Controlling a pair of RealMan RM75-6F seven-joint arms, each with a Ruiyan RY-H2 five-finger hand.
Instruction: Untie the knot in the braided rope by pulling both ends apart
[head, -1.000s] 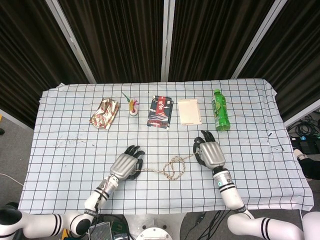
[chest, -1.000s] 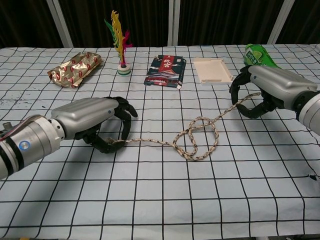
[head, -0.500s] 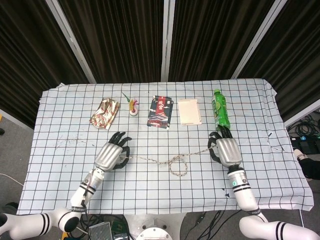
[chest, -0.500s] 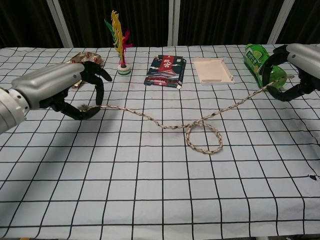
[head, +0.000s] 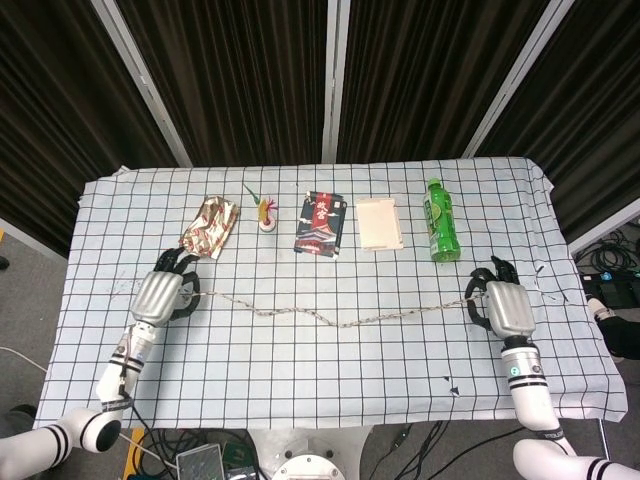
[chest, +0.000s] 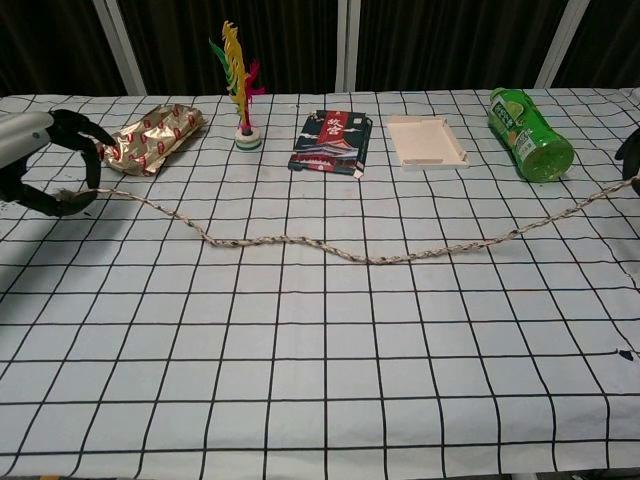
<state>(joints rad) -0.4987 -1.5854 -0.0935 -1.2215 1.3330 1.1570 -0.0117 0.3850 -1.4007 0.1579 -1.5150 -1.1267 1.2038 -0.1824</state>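
2 ends of the braided rope are pinched in my left hand and right hand; it lies knot-free across the checkered tablecloth. I judge a level, gentle pull should avoid the green bottle.

Right hand mostly beyond chest view's right edge.

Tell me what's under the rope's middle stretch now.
Only bare checked tablecloth; the rope lies in a shallow curve across it, no loop. Its ends are hidden inside the left hand and right hand.
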